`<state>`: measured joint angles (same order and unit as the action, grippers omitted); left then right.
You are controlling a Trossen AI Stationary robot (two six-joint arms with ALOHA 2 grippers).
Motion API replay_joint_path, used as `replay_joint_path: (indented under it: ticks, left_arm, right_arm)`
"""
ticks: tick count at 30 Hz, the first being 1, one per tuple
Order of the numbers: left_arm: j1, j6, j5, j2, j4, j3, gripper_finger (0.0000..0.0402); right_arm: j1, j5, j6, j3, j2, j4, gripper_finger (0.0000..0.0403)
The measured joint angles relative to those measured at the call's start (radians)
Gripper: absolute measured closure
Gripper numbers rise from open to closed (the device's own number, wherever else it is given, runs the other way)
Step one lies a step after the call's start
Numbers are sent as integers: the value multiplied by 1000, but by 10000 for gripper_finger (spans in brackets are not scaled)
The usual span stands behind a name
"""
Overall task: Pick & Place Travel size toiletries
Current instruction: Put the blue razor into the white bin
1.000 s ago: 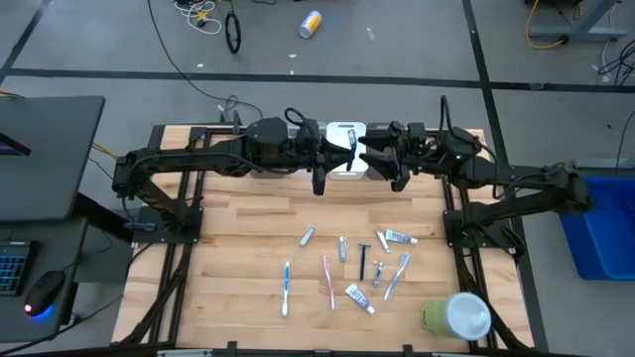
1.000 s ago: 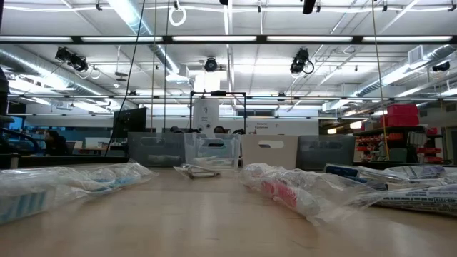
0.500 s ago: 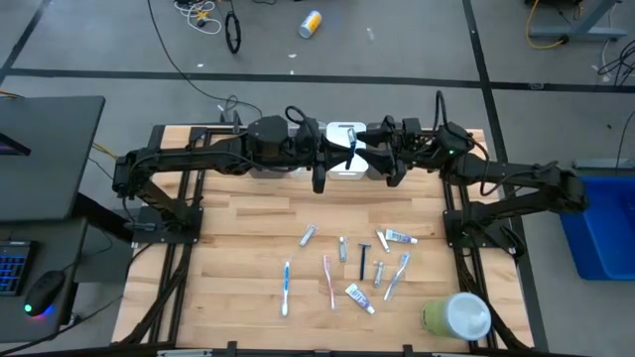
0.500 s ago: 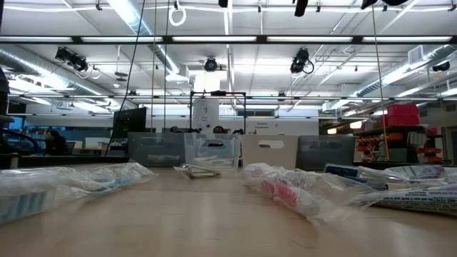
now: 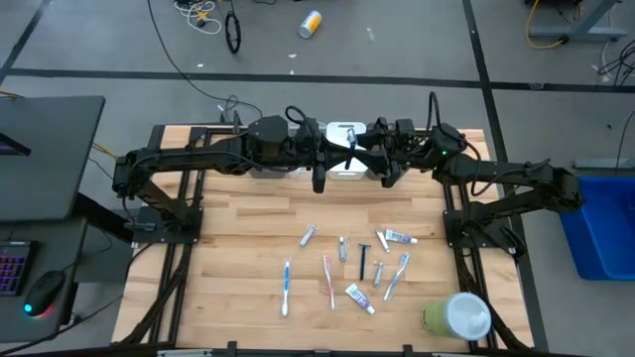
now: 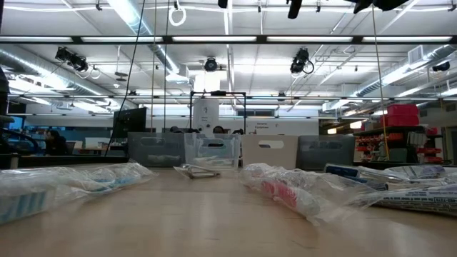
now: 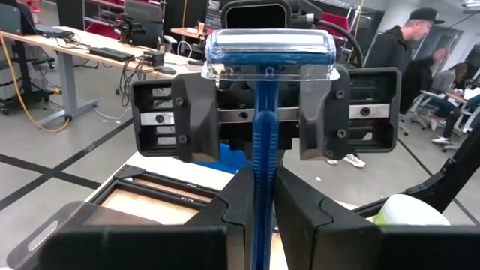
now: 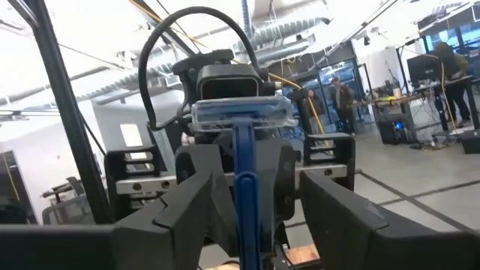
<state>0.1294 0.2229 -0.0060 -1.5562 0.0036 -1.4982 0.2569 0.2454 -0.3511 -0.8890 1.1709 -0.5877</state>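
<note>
A blue razor [image 7: 261, 150] with a clear-capped head [image 7: 268, 56] is up in the air over the table's far middle, above a white bin [image 5: 340, 130]. My left gripper [image 7: 262, 180] is shut on it. My right gripper [image 8: 259, 214] faces it from the right, open, one finger on each side of the razor [image 8: 244, 176] without touching. Several toothbrushes, tubes and a black razor [image 5: 362, 262] lie flat on the wood nearer the table's near edge. In the high view the two grippers meet at the razor [image 5: 352, 149]. My left gripper pinches the razor's blue handle [image 7: 262, 196] between its two fingers, coming level from the table's left. The handle runs across the fingers and the head stands free beyond them. The razor is lifted clear of the table.
A large green-and-white round container [image 5: 456, 315] stands at the near right corner. Bagged toiletries [image 6: 285, 187] lie in front of the low camera. Clear and grey bins [image 6: 214, 151] stand behind the far edge. People are in the room beyond.
My right gripper has moved toward the table's left, closing in on the razor held by my left gripper, its fingers now on either side of it. The razor and my left gripper have stayed where they were.
</note>
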Motion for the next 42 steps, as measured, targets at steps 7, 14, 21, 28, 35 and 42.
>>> replay_joint_path:
  ticks: [7, 14, 21, 28, 35, 42]
  left_arm:
    - [12, 1, -1, 0, -13, 0, 356]
    - [18, 1, 0, 0, -13, 0, 356]
    - [19, 1, 2, 0, -13, 0, 356]
    - [19, 5, 2, 1, -13, 0, 355]
    - [18, 5, -13, 0, -12, 0, 333]
    - [18, 6, -53, 0, -14, 0, 266]
  right_arm:
    - [0, 2, 0, 0, 0, -1, 256]
    - [1, 2, 0, 0, 0, -1, 298]
    - [1, 0, 0, 0, 0, 0, 339]
    - [1, 0, 0, 0, 0, -1, 355]
    - [1, 0, 0, 0, 0, 0, 356]
    - [2, 1, 0, 0, 0, -2, 358]
